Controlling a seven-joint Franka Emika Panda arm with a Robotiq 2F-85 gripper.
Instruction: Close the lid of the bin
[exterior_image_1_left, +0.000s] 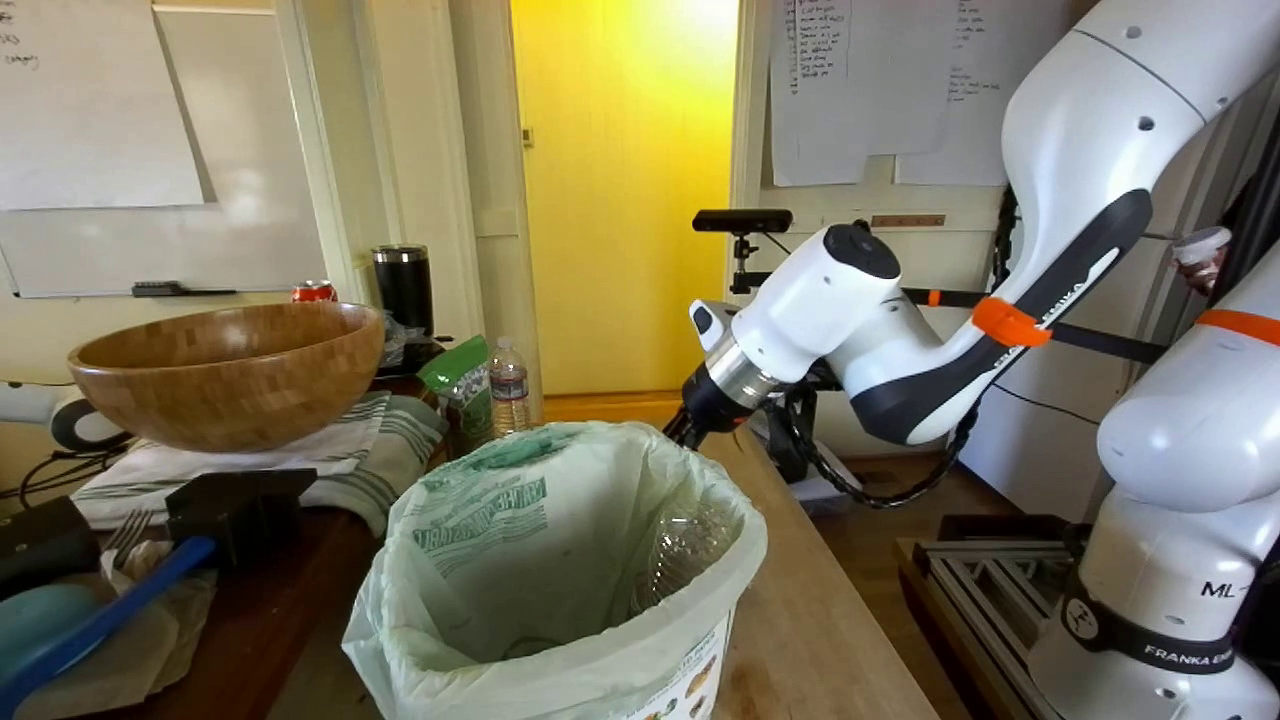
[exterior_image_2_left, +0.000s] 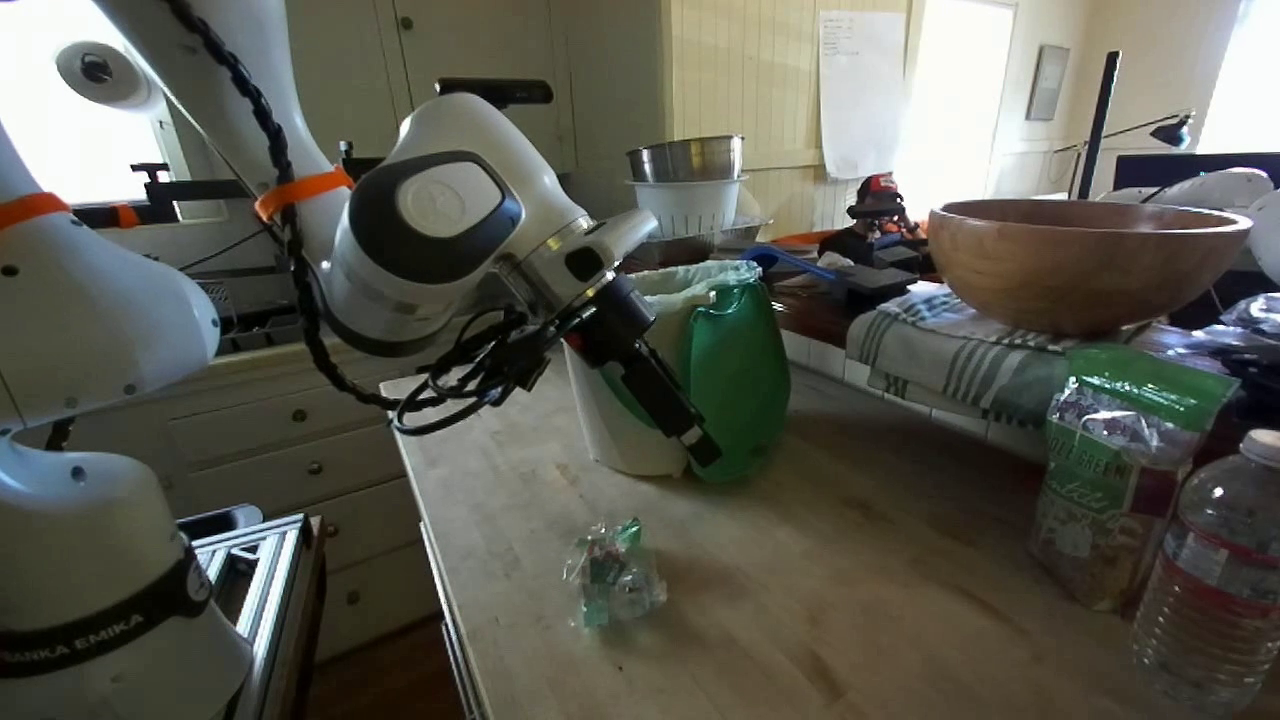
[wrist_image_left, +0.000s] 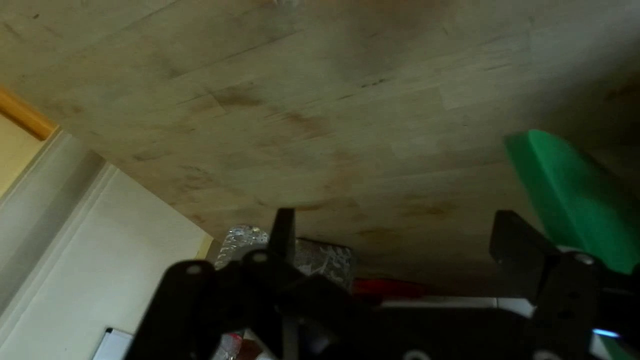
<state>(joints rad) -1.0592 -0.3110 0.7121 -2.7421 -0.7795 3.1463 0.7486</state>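
While an exterior view shows the green lid (exterior_image_2_left: 745, 385) hanging at three o'clock beside the white bin (exterior_image_2_left: 615, 440), only the wrist view reveals the Robotiq gripper (wrist_image_left: 392, 222) spread wide, holding nothing.

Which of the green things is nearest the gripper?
The lid, hanging open beside the bin, right by the gripper; the green-topped snack bag and crumpled wrapper sit farther off.
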